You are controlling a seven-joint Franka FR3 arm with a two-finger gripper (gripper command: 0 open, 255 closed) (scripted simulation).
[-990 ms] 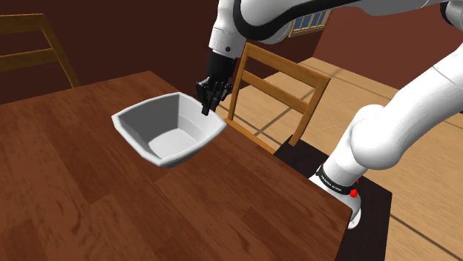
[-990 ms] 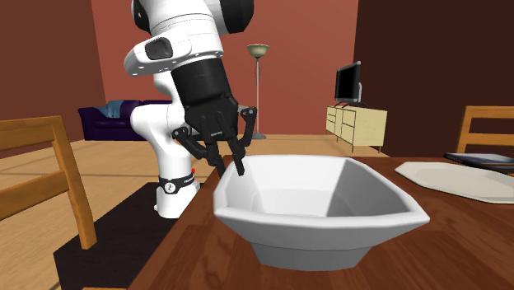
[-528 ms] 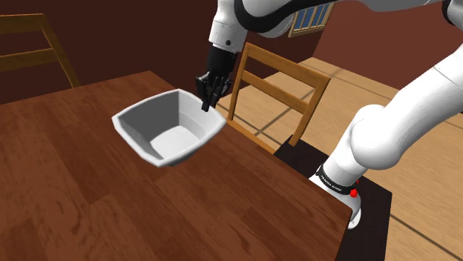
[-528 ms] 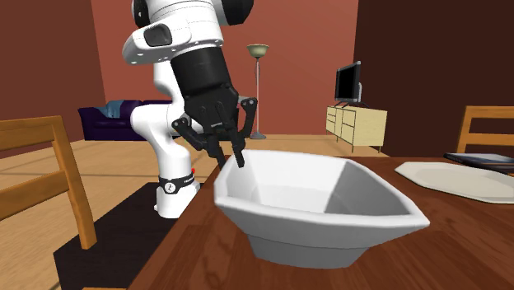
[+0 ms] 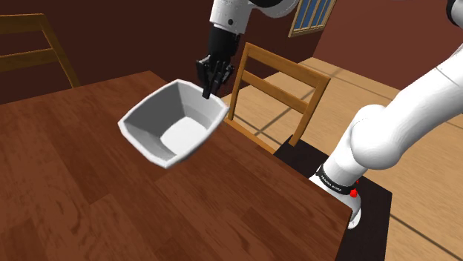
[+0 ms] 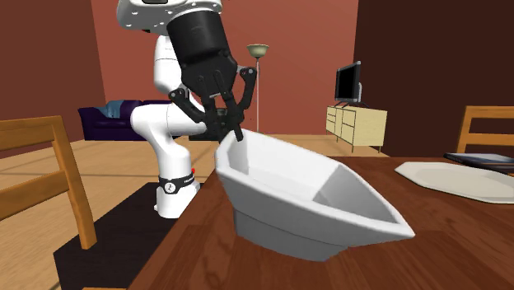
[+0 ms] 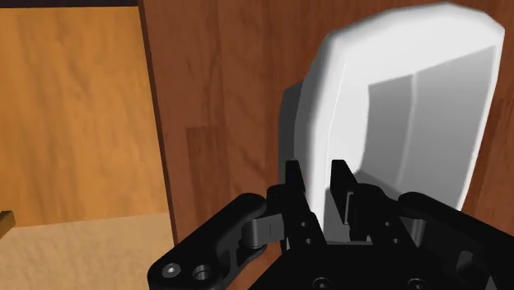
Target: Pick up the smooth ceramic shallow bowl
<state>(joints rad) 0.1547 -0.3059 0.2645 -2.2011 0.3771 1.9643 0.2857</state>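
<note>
Tool (image 5: 208,90) clamps the white shallow bowl (image 5: 174,127) by its 1 o'clock rim, so this one-edge hold tilts it above the table (image 5: 74,193).

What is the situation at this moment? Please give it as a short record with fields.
bowl: white bowl, tilted, its gripped rim highest
gripper: gripper shut on the bowl's rim, one finger inside, one outside
support: brown wooden table
nearby: wooden chair beside the table; flat white plate on the table
</note>
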